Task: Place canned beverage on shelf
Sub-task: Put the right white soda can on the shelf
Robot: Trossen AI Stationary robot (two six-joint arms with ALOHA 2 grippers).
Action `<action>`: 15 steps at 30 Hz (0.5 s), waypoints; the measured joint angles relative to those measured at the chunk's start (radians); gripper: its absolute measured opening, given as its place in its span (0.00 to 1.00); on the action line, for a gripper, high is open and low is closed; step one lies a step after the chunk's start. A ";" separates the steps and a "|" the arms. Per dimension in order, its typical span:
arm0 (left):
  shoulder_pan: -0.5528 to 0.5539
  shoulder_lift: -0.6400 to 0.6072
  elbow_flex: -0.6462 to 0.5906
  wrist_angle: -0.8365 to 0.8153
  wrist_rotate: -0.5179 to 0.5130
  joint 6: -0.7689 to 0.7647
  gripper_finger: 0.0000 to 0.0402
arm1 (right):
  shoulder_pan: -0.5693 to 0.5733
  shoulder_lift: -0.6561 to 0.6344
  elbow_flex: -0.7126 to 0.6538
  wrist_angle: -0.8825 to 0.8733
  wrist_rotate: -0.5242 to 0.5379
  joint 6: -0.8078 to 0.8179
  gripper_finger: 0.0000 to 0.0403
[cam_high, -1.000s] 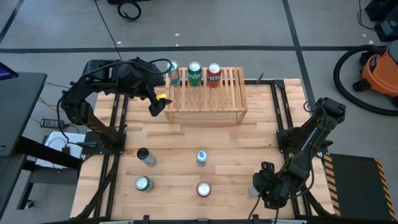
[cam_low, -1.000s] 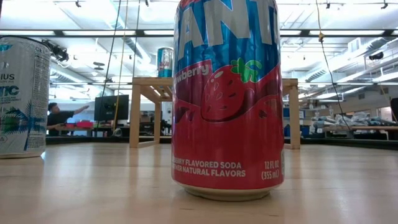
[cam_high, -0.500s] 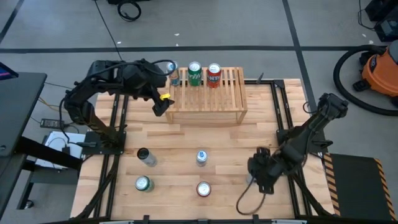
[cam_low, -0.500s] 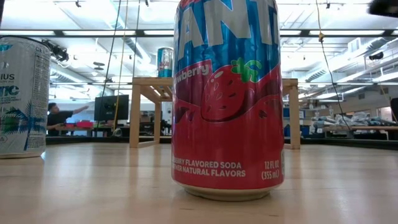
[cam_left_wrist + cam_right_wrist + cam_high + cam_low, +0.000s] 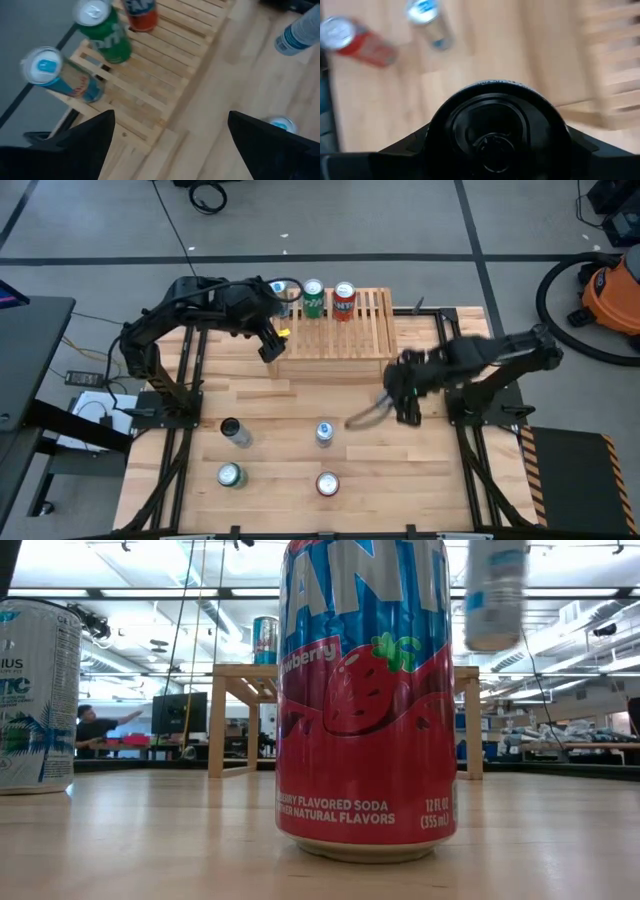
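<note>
Can [image 5: 495,595] hangs upright in the air, long axis vertical, clamped in the right gripper [image 5: 405,388] just near-right of the shelf [image 5: 335,340]. Left gripper [image 5: 272,345], fingers spread wide and empty, hovers at the shelf's left end.

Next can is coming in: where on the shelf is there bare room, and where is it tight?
Bare: the right end of the shelf, from the red can to its right edge. Crowded: the left end, with the blue can, the green can and the open left hand beside them. The right hand carries a white-and-blue can.
</note>
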 joint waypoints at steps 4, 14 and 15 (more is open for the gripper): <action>0.003 -0.009 0.000 -0.001 -0.004 -0.002 0.97 | -0.125 0.000 0.090 -0.049 0.009 -0.109 0.67; -0.008 -0.041 0.000 -0.002 0.003 0.018 0.97 | -0.445 0.036 0.238 -0.068 -0.020 -0.337 0.67; -0.007 -0.043 0.000 -0.002 0.011 0.018 0.97 | -0.472 0.046 0.253 -0.072 -0.025 -0.359 0.67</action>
